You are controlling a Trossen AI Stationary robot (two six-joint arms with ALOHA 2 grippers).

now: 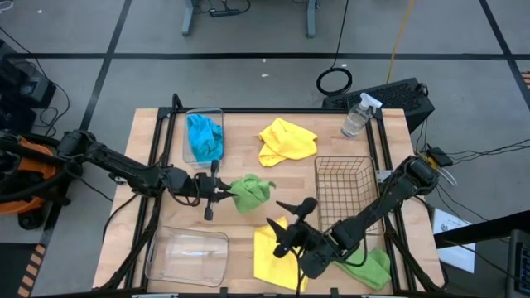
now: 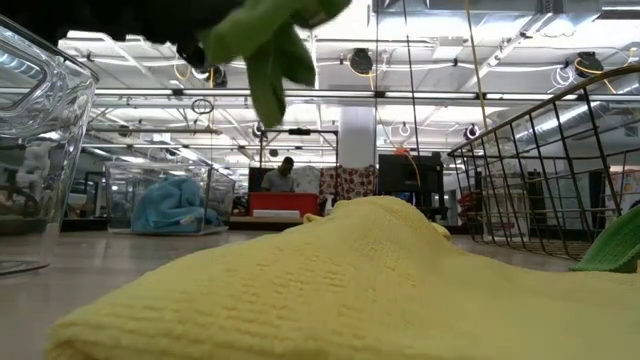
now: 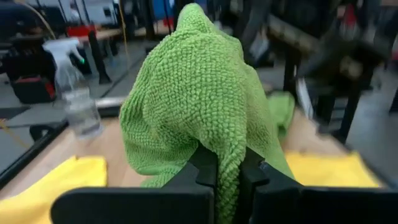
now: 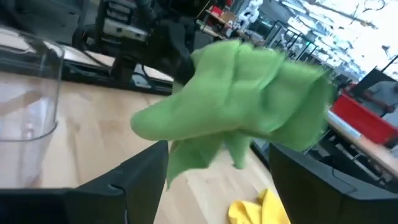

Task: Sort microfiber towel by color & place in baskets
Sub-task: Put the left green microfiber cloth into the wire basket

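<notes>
My left gripper is shut on a green microfiber towel above the table's middle; the low view shows that towel hanging high. My right gripper is open over a yellow towel near the front edge, its fingers pointing toward the held green towel without touching it. A blue towel lies in a clear tub at the far left. A second yellow towel lies flat near the far edge. Another green towel lies at the front right. A dark wire basket stands right of centre. My left gripper pinches a bunched fold of the green towel between its two fingers, several layers thick. The fingers come level from the table's left side. The towel bulges out beyond the fingertips and hangs slack, lifted clear of the table.
An empty clear tub stands at the front left. A clear spray bottle stands at the far right corner. Bare wood shows between the blue towel's tub and the far yellow towel. A person sits far back in the room.
</notes>
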